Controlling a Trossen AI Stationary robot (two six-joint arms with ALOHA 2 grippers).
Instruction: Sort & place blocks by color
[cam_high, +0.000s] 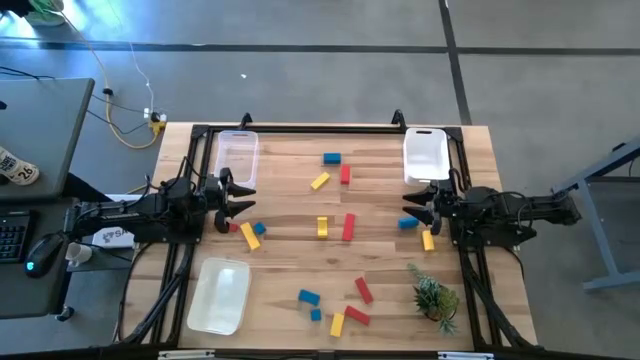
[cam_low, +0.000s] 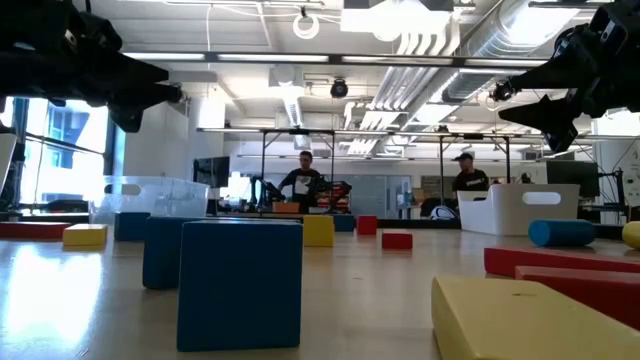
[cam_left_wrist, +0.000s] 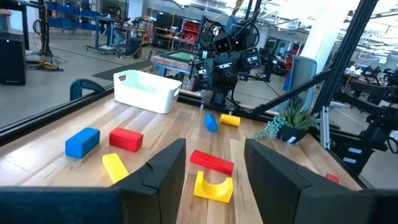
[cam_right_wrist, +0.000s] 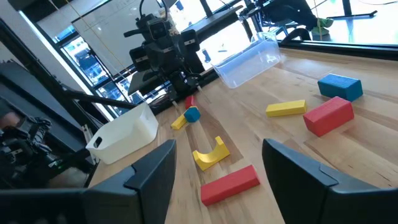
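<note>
Red, yellow and blue blocks lie scattered flat on the wooden table. In the high view a yellow arch (cam_high: 322, 227) and a red bar (cam_high: 348, 227) sit mid-table, with a blue block (cam_high: 331, 158), a yellow bar (cam_high: 319, 181) and a red block (cam_high: 345, 175) beyond them. More blocks (cam_high: 337, 324) lie toward the near edge. My left gripper (cam_high: 240, 200) hovers open at the table's left, over a yellow bar (cam_high: 248, 235) and a blue piece (cam_high: 259, 229). My right gripper (cam_high: 410, 212) hovers open at the right, by a blue piece (cam_high: 407, 222) and a yellow one (cam_high: 428, 240). The low view shows both raised off the table.
A clear bin (cam_high: 238, 155) stands at the far left, a white bin (cam_high: 425, 155) at the far right and a pale tray (cam_high: 220, 295) at the near left. A small green plant (cam_high: 435, 297) stands near right. People show in the room beyond the table (cam_low: 303, 180).
</note>
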